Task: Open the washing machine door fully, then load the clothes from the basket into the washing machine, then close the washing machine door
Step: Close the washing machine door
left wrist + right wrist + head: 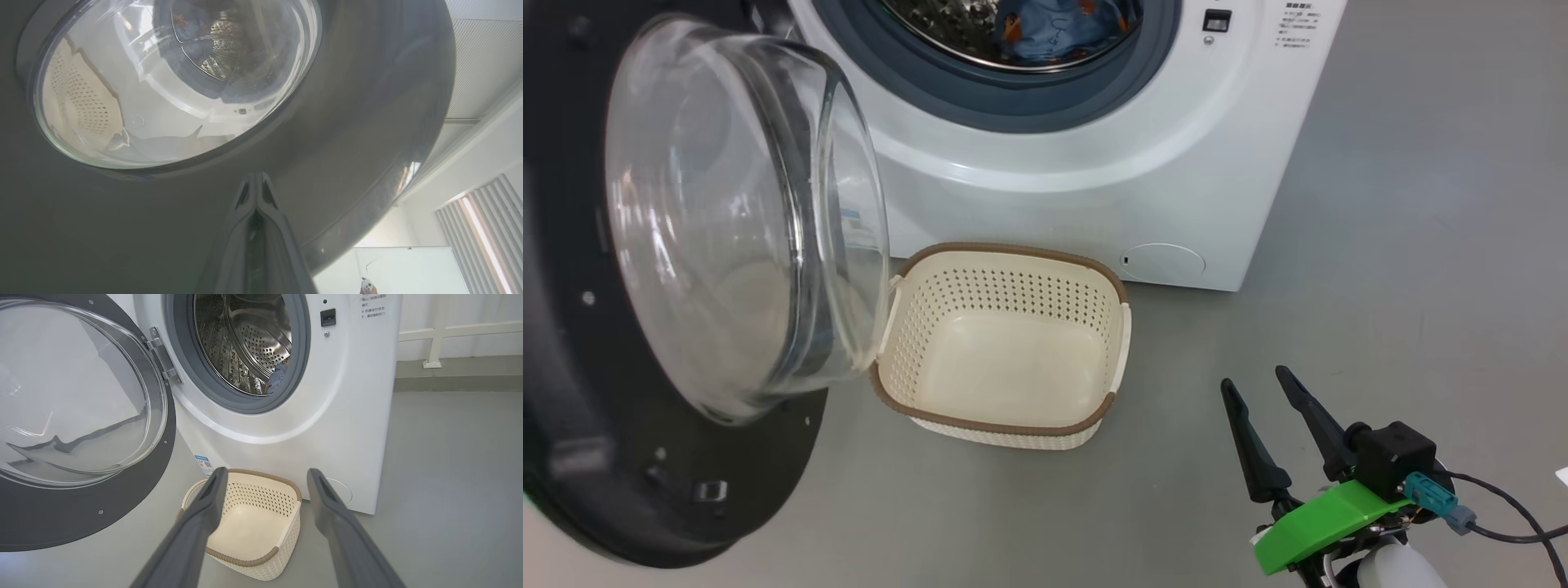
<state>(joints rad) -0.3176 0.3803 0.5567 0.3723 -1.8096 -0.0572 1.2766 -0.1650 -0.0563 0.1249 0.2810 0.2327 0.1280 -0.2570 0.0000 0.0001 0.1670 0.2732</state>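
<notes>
Low down, right pincer (pixel 1253 376) agape.

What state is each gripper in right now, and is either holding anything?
Left gripper: shut, nothing held, tips by the washing machine door.
Right gripper: open, empty.

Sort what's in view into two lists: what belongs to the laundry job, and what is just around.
Job: black-framed round glass washing machine door; white front-loading washing machine; cream perforated plastic basket, empty; blue bear-print clothes in the drum; open right gripper; shut left gripper at the door.
Just around: white railing by the wall; grey floor.
</notes>
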